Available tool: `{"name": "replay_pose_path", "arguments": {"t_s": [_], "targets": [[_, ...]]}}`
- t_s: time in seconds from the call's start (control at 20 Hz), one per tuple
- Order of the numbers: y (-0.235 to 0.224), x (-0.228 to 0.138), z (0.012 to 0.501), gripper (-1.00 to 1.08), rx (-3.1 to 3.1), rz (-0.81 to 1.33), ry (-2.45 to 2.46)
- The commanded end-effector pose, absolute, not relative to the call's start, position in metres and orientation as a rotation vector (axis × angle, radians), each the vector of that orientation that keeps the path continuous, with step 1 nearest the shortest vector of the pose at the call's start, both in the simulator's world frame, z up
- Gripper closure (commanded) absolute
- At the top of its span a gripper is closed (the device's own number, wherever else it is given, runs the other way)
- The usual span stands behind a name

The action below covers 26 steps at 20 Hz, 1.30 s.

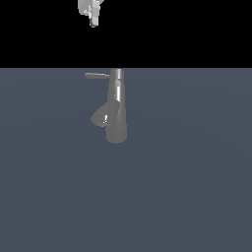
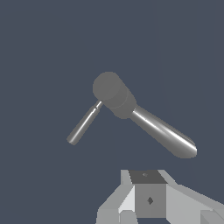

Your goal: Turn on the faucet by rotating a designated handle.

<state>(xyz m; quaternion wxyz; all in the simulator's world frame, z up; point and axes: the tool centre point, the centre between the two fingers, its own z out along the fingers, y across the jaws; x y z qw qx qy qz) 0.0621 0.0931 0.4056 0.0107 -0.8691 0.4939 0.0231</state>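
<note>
Faucet: the grey column stands on the flat blue-grey counter, its short thick spout angling toward the exterior view's left.
Handle: a thin lever juts sideways from the column's narrow upper end, also toward the exterior view's left; its long axis lies roughly level.
Gripper: the gripper hangs high above, well apart from the faucet, touching nothing.
Fingers: only partly in view, nothing between them; how wide they stand I cannot tell.
Key relation: the handle lies almost straight below the fingers, its free end a little to the exterior view's left of them.
Next move, as judged: descend beside the lever's free end, then push it around the column.
</note>
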Motion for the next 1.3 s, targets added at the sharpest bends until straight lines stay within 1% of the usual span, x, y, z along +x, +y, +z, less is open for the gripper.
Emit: {"name": "replay_pose_path", "arguments": {"t_s": [0.0,0.7,1.0,1.25], "targets": [[0.097,0.077,0.392,1.08,-2.664,0.077,1.626],[0.121,0.145,0.304,1.08,-2.366,0.102,2.064],[0.129,0.163,0.268,1.08,-2.247,0.107,2.205],[0.134,0.172,0.248,1.08,-2.179,0.109,2.280]]}}
